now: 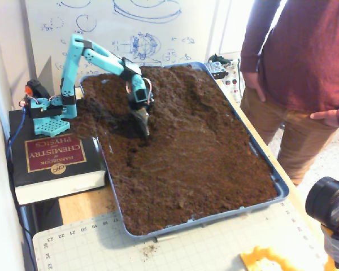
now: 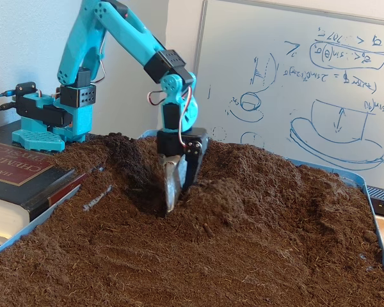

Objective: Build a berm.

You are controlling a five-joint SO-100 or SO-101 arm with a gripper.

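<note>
Pincer (image 2: 171, 203) nearly closed, holding nothing, tip in soil, berm (image 2: 243, 176) at its 2 o'clock

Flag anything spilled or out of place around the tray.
Soil has spilled over the tray's left edge, in a fixed view, reaching the book under the arm's base. A few crumbs lie on the cutting mat below the tray. Nothing looks damaged.

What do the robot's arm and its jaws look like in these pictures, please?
The arm is built of turquoise plastic links with black servo blocks at the joints. Thin red and white cables loop beside the wrist. The gripper has a grey, metallic, blade-like finger and a black one. The turquoise base stands on a book.
</note>
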